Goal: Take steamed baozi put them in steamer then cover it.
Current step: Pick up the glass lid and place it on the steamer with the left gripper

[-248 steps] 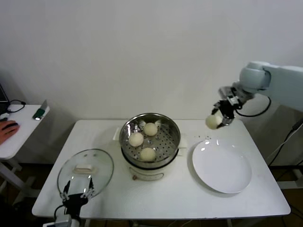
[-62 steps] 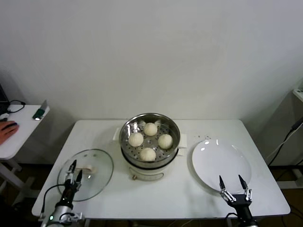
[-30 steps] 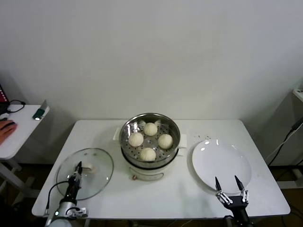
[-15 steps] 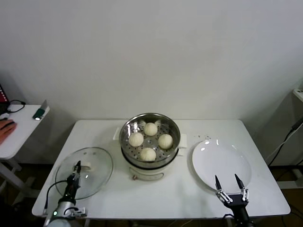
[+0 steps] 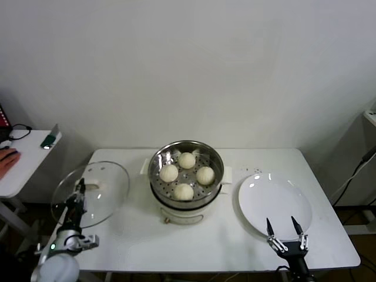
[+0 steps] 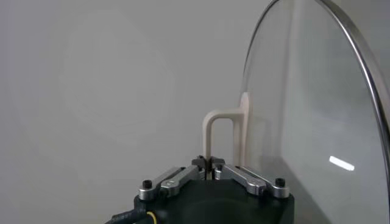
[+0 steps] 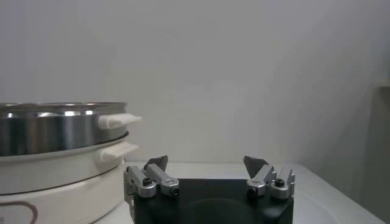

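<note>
Four cream-white baozi (image 5: 187, 174) sit in the shiny steel steamer (image 5: 157, 158) on its cream-white pot base at the table's middle. My left gripper (image 5: 78, 191) is shut on the cream-white handle (image 6: 218, 129) of the glass cover (image 5: 89, 192), which is lifted off the table and held about level, at the table's left edge. In the left wrist view the cover (image 6: 317, 109) only seems to stand on edge. My right gripper (image 5: 285, 233) is open and empty at the table's front right, near the plate's front rim. The right wrist view shows the steamer (image 7: 55, 128) from the side.
A flat white plate (image 5: 275, 205) lies bare on the table's right side. A small side table (image 5: 23, 161) with a person's hand stands at the far left. The white wall is close behind the table.
My left gripper has lifted the cover off the table and carried it up and to the left, keeping it about level. The right gripper has put its bun in the steamer and moved down to the table's front right.
</note>
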Motion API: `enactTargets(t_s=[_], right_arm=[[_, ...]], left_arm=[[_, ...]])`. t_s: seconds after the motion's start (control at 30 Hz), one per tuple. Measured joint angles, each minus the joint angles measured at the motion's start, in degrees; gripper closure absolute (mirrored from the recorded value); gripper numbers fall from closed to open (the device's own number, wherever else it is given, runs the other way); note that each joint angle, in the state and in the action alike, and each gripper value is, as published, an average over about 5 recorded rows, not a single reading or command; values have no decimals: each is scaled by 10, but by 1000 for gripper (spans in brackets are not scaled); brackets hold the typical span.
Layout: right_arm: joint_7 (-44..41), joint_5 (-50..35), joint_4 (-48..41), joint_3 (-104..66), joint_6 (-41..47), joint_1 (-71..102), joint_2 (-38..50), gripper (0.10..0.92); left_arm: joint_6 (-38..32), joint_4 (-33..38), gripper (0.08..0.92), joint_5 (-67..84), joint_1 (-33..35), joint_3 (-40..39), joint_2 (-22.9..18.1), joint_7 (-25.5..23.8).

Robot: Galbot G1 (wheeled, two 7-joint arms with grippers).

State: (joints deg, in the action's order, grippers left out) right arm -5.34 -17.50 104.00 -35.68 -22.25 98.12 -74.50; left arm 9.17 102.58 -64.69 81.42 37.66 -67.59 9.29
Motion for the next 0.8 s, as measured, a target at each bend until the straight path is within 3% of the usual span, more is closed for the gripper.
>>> enactTargets(t_s=[0.43,0.8], right_arm=[[5,27,5,6,9,-5,-11,203],[20,47,5,11,27,-16,-14,203]], left_arm=[[176,150,868,51,-37,-65,56,-115],[254,175,868,-13,-108,-183,30,-178]])
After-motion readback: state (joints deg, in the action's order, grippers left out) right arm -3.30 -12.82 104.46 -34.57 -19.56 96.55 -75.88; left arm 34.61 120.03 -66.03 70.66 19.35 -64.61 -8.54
